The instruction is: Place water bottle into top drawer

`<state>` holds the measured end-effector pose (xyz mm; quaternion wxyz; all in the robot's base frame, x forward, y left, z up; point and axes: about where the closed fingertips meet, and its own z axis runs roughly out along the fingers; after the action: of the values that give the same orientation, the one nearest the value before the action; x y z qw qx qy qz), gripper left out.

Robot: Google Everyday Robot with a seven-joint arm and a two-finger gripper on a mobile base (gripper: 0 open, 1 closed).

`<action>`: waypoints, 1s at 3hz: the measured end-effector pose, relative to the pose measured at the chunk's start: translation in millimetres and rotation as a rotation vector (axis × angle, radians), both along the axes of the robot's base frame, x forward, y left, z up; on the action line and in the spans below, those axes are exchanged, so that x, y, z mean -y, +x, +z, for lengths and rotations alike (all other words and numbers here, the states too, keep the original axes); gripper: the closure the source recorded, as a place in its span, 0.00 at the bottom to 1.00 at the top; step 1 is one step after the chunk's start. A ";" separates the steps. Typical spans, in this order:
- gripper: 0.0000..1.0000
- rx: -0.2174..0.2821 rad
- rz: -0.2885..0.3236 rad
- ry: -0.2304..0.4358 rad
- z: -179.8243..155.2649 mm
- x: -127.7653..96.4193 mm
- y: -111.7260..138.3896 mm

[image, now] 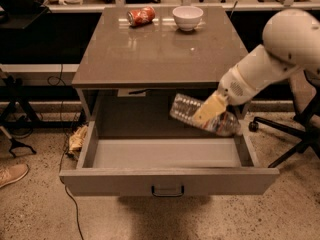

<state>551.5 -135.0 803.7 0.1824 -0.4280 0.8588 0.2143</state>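
Bottle gripped tilted in my hand, hanging over the open drawer; just lowering and releasing left.

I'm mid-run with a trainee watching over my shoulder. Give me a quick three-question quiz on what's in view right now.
1. True or false: the water bottle lies on the floor of the top drawer.
2. Where is the gripper? A) resting on the floor B) above the open drawer's right side, shut on the bottle C) off to the far left
3. Which two things stand at the back of the cabinet top?
Key: 1 false, it is held tilted in the air over the drawer. 2 B. 3 the crushed red can and the white bowl.
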 end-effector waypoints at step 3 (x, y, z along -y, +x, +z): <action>1.00 -0.070 0.026 0.070 -51.5 -39.0 -19.5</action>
<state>532.0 -96.0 752.2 0.1646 -0.4248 0.8509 0.2615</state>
